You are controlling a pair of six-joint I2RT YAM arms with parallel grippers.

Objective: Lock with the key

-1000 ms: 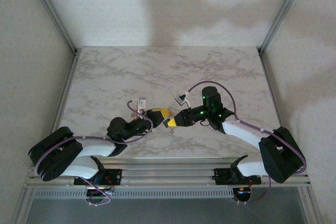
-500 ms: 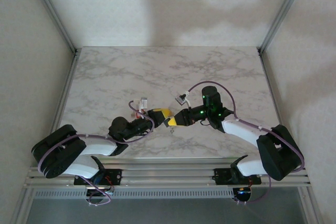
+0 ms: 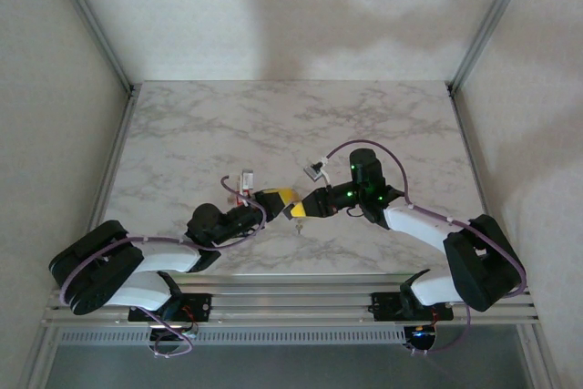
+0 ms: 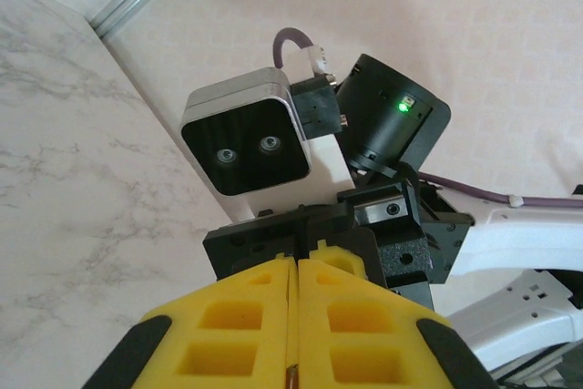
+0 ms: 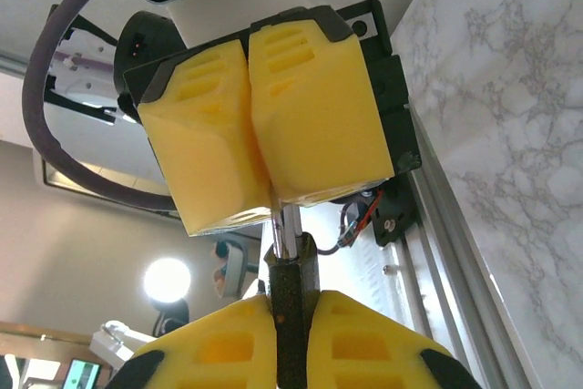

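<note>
In the right wrist view a black padlock [image 5: 291, 291] is clamped between my right gripper's [image 5: 291, 302] yellow fingers. Its silver shackle [image 5: 286, 225] runs up into my left gripper [image 5: 271, 199], whose yellow fingers are shut on it. In the top view the two grippers meet tip to tip at the table's front middle, left gripper [image 3: 288, 206] against right gripper [image 3: 303, 209]. The left wrist view has my left gripper [image 4: 293, 266] shut, with a thin brown sliver [image 4: 291, 376] in the seam. A small silver key [image 3: 298, 226] lies below the fingertips.
The marble table [image 3: 291, 125] stretches wide behind the grippers. Aluminium posts [image 3: 91, 20] stand at its back corners. The right wrist's camera housing [image 4: 246, 148] and the right arm's purple cable [image 3: 378, 154] sit close to the left gripper. A rail [image 3: 291, 302] edges the front.
Both grippers stay joined at the padlock. The pair has stayed almost in place, and the left arm's base link has shifted a little.
</note>
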